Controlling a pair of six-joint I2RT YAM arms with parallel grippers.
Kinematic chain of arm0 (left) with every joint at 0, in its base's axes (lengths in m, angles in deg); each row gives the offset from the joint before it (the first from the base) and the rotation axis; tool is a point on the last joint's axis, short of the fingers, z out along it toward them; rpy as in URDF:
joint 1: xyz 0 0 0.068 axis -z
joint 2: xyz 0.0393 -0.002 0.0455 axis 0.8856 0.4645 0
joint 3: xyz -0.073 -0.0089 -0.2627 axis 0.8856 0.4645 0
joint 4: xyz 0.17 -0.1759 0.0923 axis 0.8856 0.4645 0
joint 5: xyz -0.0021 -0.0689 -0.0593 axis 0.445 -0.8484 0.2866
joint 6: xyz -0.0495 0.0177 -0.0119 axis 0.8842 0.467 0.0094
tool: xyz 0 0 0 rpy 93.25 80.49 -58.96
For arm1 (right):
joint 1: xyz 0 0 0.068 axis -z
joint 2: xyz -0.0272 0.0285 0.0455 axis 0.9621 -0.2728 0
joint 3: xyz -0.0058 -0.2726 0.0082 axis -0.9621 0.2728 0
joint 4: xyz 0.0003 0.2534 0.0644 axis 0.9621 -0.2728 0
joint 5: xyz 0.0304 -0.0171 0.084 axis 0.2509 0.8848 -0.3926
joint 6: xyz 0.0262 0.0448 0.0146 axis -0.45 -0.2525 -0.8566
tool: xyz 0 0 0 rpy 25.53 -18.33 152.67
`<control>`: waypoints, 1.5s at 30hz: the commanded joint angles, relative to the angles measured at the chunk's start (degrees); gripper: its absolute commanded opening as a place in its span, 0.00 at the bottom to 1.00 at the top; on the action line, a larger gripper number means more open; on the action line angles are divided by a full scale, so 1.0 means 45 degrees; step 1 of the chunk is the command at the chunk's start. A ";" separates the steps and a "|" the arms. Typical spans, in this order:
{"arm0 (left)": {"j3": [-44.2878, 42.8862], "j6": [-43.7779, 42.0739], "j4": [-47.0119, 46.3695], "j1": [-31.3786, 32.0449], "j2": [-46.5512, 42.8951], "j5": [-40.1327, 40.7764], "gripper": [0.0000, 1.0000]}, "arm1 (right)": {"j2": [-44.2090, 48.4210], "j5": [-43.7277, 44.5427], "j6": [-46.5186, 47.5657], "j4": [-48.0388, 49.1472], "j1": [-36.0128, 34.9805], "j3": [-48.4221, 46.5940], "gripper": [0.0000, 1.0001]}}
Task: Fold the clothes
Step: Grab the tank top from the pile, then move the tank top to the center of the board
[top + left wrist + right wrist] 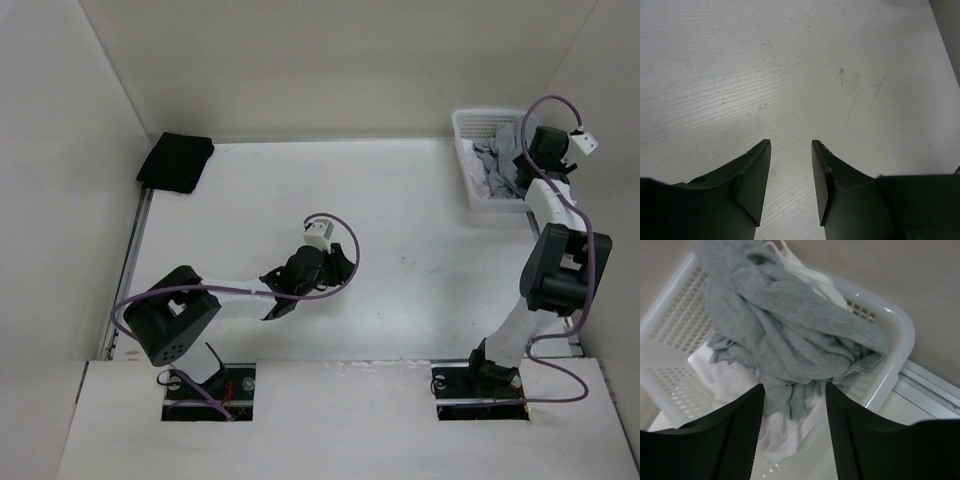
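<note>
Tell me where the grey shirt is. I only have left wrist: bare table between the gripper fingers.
Observer: The grey shirt is bunched up in a white basket at the far right corner of the table.
Operator: Is the right arm on it?
Observer: Not gripping. The right gripper is open just above the shirt, pointing down into the basket.
Operator: Is anything else in the basket?
Observer: A white garment lies under the shirt.
</note>
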 commanded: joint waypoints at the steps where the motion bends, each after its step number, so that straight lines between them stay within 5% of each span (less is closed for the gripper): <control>1: 0.0135 0.0233 -0.1032 -0.0138 -0.0339 -0.0269 0.37 | -0.1178 0.0203 0.0160 0.0146 0.0655 -0.1603 0.61; 9: 0.0018 0.0603 -0.1208 -0.0314 0.0091 -0.0894 0.37 | -0.3308 -0.1513 0.0141 0.0264 0.1359 -0.2834 0.60; 12: -0.0001 0.0760 -0.1247 -0.0392 0.0228 -0.1051 0.37 | -0.3641 -0.2334 0.0141 0.0634 0.1378 -0.2796 0.49; 13: -0.0002 0.0818 -0.1286 -0.0392 0.0286 -0.1109 0.37 | -0.3661 -0.2529 0.0063 0.0867 0.1378 -0.2718 0.34; 15: -0.0021 0.0896 -0.1345 -0.0392 0.0403 -0.1246 0.37 | -0.3525 -0.2648 0.0004 0.1394 0.1378 -0.2426 0.20; 17: -0.0060 0.0994 -0.1404 -0.0392 0.0540 -0.1402 0.37 | -0.2941 -0.2513 0.0023 0.2194 0.1320 -0.1802 0.06; 29: 0.0018 0.1053 -0.1618 -0.0451 0.0463 -0.1500 0.37 | 0.4304 -0.2043 0.0160 0.4970 -0.0221 0.1578 0.01; 37: 0.0719 0.1579 -0.1794 -0.1503 -0.0589 -0.1363 0.36 | 0.9401 -0.2218 -0.0075 0.4581 -0.4163 0.2693 0.02; 45: 0.1638 0.2381 -0.0293 -0.3847 -0.4260 -0.1071 0.36 | 1.1515 -0.2180 -0.0716 0.3758 -1.0882 0.3625 0.04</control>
